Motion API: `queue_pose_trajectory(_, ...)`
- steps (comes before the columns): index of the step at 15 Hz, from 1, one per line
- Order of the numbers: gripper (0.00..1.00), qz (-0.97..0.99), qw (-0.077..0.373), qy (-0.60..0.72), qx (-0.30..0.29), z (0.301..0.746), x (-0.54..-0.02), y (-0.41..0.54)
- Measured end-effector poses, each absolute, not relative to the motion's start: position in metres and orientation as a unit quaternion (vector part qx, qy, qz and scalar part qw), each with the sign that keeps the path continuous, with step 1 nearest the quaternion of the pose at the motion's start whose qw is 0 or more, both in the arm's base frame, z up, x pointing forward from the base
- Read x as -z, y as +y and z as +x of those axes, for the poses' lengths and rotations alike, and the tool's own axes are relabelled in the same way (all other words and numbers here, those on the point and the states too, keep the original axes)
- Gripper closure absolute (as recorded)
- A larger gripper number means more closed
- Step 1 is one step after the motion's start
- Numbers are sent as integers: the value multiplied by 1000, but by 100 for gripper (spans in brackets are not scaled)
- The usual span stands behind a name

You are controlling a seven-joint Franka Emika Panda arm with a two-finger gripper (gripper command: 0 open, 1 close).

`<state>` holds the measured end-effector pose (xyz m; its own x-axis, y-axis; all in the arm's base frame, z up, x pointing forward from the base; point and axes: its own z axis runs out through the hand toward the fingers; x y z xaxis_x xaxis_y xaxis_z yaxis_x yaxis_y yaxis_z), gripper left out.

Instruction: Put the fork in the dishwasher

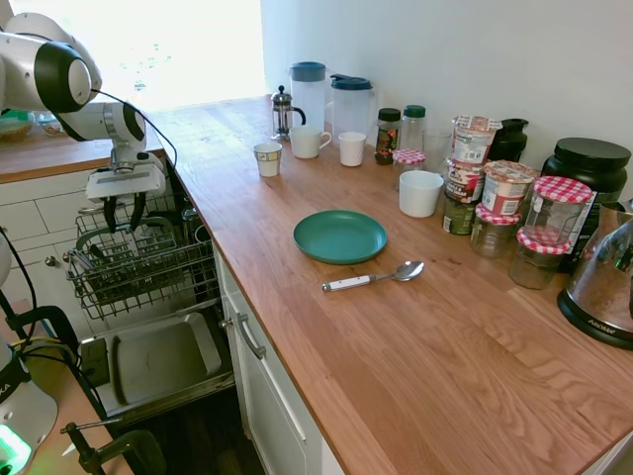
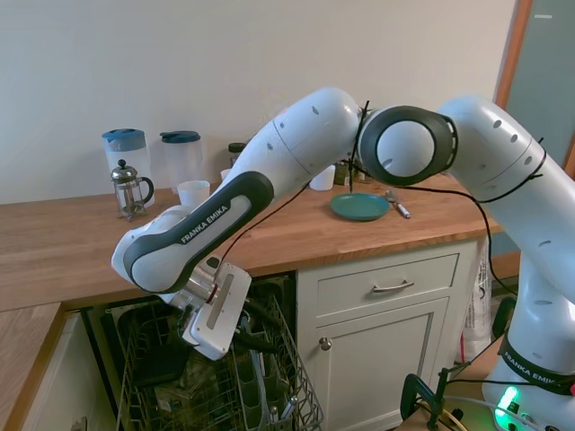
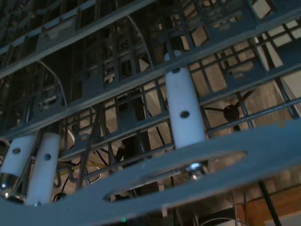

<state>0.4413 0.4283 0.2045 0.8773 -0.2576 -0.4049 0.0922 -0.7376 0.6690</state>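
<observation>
My gripper [image 1: 123, 220] hangs just above the dishwasher's dark wire rack [image 1: 138, 265], which is pulled out over the lowered grey door [image 1: 163, 358]. In the first exterior view its fingers stand apart with nothing visible between them. From the other side the gripper [image 2: 246, 336] dips into the rack [image 2: 269, 395]. I cannot make out the fork in any view. The wrist view shows rack wires [image 3: 117, 61] and white cutlery handles [image 3: 182, 108] standing in a grey basket [image 3: 263, 150].
On the wooden counter [image 1: 415, 366] lie a teal plate [image 1: 339, 236] and a white-handled spoon [image 1: 371, 278]. Jars, mugs, jugs and a French press line the back wall. White cabinet drawers [image 1: 262, 386] flank the dishwasher.
</observation>
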Motion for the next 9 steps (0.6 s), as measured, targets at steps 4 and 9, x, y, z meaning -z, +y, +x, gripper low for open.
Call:
queue_pose_trajectory(4, 0, 911, 343, -53, 224, 438, -252, 427)
queue_pose_trajectory(9, 0, 921, 329, -68, 198, 415, -300, 413)
